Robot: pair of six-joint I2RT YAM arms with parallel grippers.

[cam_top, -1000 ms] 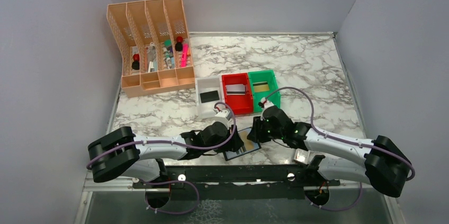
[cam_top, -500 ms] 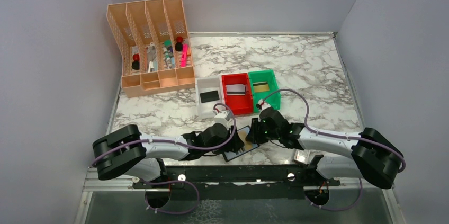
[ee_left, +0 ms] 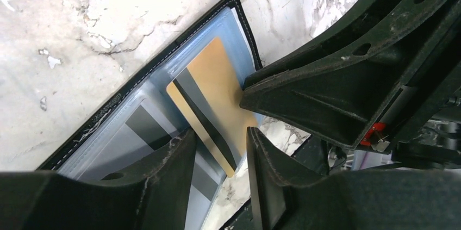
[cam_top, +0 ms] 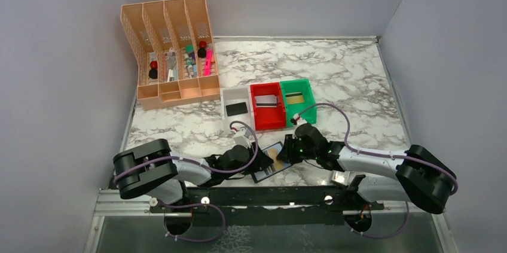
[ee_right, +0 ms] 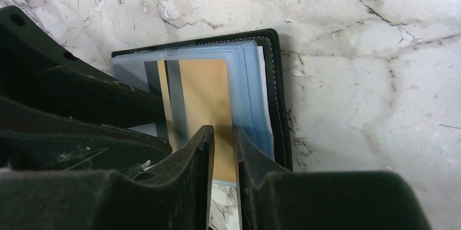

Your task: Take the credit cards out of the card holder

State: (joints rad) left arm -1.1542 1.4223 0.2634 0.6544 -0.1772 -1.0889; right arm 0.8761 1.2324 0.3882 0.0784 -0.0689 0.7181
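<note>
A pale marble counter (cam_top: 359, 85) fills the scene, with an orange desk organiser (cam_top: 170, 55) at its far left and a row of three small bins (cam_top: 268, 87) in the middle. At the near edge, in the centre, the card holder (cam_top: 270, 168) lies open and flat between the two arms, which reach in low from the left and right. A gold card (ee_left: 215, 78) with a dark stripe sticks partly out of a clear blue-grey pocket, and a grey card (ee_left: 144, 126) sits fully inside the pocket beside it. The left gripper (ee_left: 220, 137) is about half open. Its fingers are down on the clear pockets and straddle the gold card's free corner without pinching it. The right gripper (ee_right: 223, 130) is only a narrow slit apart, with its tips on the gold card's exposed end. A firm pinch cannot be made out. To do this step well, the left gripper should probably pin the holder flat. The right gripper would then close on the free end and draw the card straight out along the pocket, so the holder does not drag with it.
</note>
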